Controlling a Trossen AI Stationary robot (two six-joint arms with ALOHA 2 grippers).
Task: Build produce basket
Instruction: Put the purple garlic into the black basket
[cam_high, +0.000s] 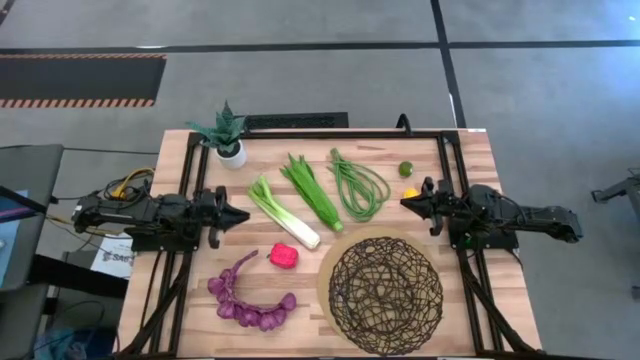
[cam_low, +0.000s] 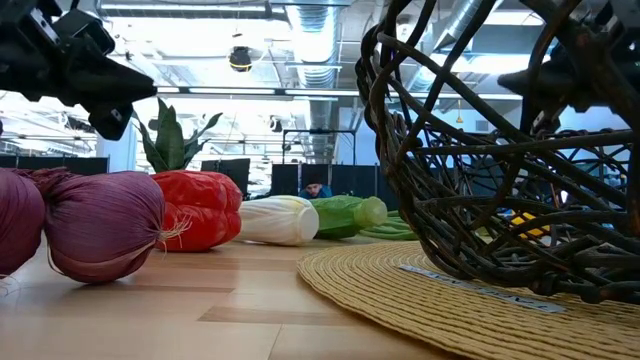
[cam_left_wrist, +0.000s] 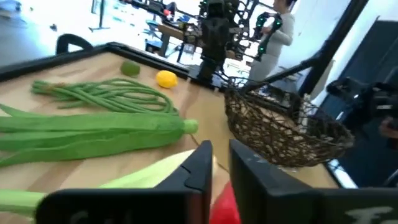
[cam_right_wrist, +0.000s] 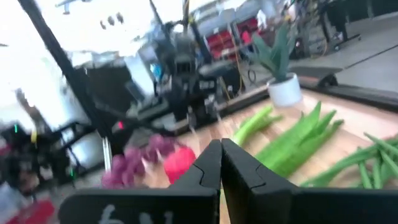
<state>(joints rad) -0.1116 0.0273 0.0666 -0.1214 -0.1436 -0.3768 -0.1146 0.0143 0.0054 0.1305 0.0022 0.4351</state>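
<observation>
The woven wire basket (cam_high: 386, 293) stands on a round straw mat (cam_high: 325, 272) at the near right. The produce lies on the table: purple onion string (cam_high: 250, 296), red pepper (cam_high: 283, 256), leek (cam_high: 283, 212), leafy stalk (cam_high: 312, 192), looped beans (cam_high: 358, 186), lime (cam_high: 406, 169) and lemon (cam_high: 410, 193). My left gripper (cam_high: 245, 215) hovers level at the table's left edge, pointing right, its fingers (cam_left_wrist: 202, 163) a narrow gap apart with nothing between them. My right gripper (cam_high: 405, 203) hovers level at the right edge beside the lemon, pointing left, shut and empty (cam_right_wrist: 221, 146).
A spiky plant in a white pot (cam_high: 228, 137) stands at the far left corner. Dark frame rails (cam_high: 445, 150) run along the table's sides and far edge. Bare wood shows between the onions and the mat. A person (cam_left_wrist: 278, 34) stands in the room beyond the table.
</observation>
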